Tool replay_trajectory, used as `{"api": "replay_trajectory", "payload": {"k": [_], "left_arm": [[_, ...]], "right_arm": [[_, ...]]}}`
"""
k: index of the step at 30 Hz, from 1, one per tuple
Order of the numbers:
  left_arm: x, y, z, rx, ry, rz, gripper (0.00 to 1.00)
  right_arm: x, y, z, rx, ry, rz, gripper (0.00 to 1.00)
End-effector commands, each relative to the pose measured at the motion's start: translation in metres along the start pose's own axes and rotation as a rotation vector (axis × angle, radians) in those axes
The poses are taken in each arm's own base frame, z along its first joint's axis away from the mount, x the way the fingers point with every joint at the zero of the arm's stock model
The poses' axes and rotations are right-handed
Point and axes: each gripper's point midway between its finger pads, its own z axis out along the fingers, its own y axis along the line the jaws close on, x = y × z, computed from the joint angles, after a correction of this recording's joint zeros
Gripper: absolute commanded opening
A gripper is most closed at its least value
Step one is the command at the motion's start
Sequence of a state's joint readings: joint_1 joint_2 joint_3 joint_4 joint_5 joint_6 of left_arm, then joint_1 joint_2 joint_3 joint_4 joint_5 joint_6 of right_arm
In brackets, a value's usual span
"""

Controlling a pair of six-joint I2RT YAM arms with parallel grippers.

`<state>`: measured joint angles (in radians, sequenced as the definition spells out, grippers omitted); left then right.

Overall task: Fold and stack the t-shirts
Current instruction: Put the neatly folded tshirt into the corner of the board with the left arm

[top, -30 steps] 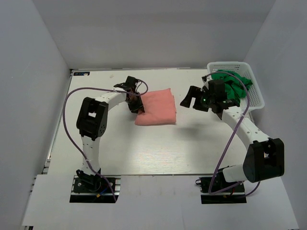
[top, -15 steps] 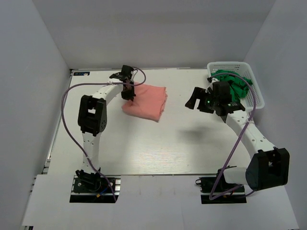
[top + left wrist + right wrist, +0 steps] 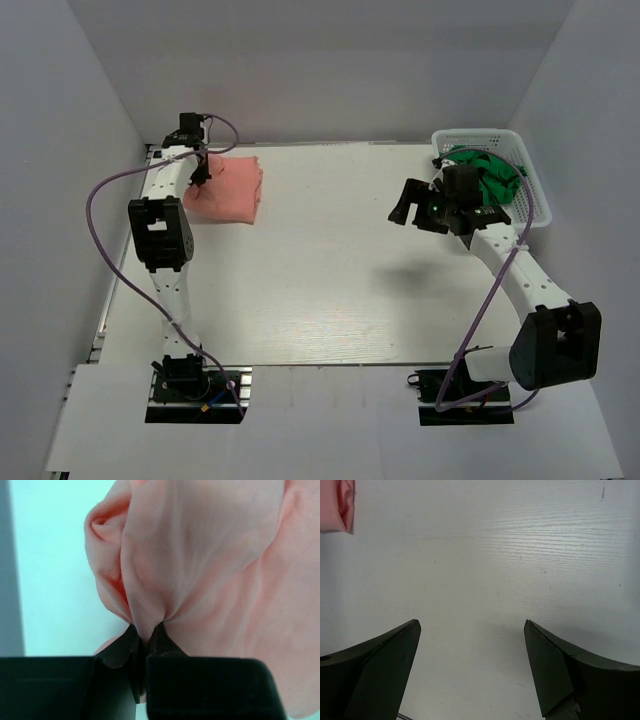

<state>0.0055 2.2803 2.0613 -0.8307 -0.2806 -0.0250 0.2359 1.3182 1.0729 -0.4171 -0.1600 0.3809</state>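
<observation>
Cloth of the pink shirt (image 3: 230, 190) looked light and limp, best held by a bunched fold, as the left jaws pinched it; the right jaws gaped empty.

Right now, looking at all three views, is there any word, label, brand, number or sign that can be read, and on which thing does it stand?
None: no readable text in any view.
The salmon-pink shirt, the green garment, the white basket, the table, the left arm and the right arm all show plain surfaces, with no print or sticker that I can make out.
</observation>
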Motion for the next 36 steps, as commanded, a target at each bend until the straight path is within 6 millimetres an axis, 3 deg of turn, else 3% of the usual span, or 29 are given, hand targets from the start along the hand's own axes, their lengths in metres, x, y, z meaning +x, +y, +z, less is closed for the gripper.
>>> {"api": "replay_trajectory", "payload": {"k": [1,5,6,9,17,18,19,20,21,23,29,31,33,34,35,36], "left_arm": [[-0.029,0.042,-0.005,-0.076,-0.064,0.013,0.0],[-0.056,0.062,0.005,-0.072,-0.121,-0.017,0.0],[-0.054,0.077,0.01,-0.087,-0.111,-0.036,0.0],[-0.062,0.088,0.015,-0.074,-0.145,-0.066,0.0],[-0.062,0.119,0.023,-0.088,-0.163,-0.105,0.03],[-0.065,0.121,0.023,-0.1,-0.173,-0.108,0.13],[-0.065,0.121,0.023,-0.1,-0.173,-0.108,0.63],[-0.067,0.122,0.023,-0.102,-0.183,-0.101,0.91],[-0.068,0.121,0.025,-0.102,-0.183,-0.101,1.0],[-0.071,0.122,0.023,-0.103,-0.194,-0.103,1.0],[-0.094,0.126,-0.022,-0.106,-0.268,-0.166,1.0],[-0.102,0.124,-0.053,-0.09,-0.295,-0.187,1.0],[-0.101,0.091,-0.079,0.024,-0.288,-0.214,1.0],[-0.1,0.078,-0.09,0.083,-0.291,-0.239,1.0],[-0.112,0.056,-0.131,0.201,-0.357,-0.295,1.0],[-0.091,0.036,-0.125,0.256,-0.305,-0.302,1.0]], "right_arm": [[-0.012,0.008,-0.002,-0.027,-0.012,-0.019,0.9],[-0.011,0.005,-0.005,-0.006,0.002,-0.012,0.9],[-0.012,0.003,-0.006,0.006,-0.004,-0.013,0.9],[-0.013,0.003,-0.011,0.013,-0.018,-0.017,0.9],[-0.017,0.0,-0.022,0.045,-0.046,-0.014,0.9],[-0.017,0.0,-0.022,0.044,-0.044,-0.01,0.9],[-0.016,0.001,-0.022,0.042,-0.044,-0.012,0.9],[-0.018,0.001,-0.022,0.041,-0.047,-0.008,0.9],[-0.016,0.0,-0.021,0.042,-0.041,-0.01,0.9],[-0.018,0.003,-0.021,0.029,-0.046,-0.009,0.9],[-0.025,0.015,-0.021,-0.027,-0.071,-0.011,0.9],[-0.023,0.016,-0.02,-0.045,-0.074,-0.008,0.9],[-0.029,0.021,-0.022,-0.076,-0.12,-0.015,0.9],[-0.023,0.021,-0.02,-0.085,-0.113,-0.015,0.9],[-0.024,0.021,-0.023,-0.093,-0.139,-0.016,0.9],[-0.023,0.021,-0.024,-0.097,-0.149,-0.019,0.9]]}}
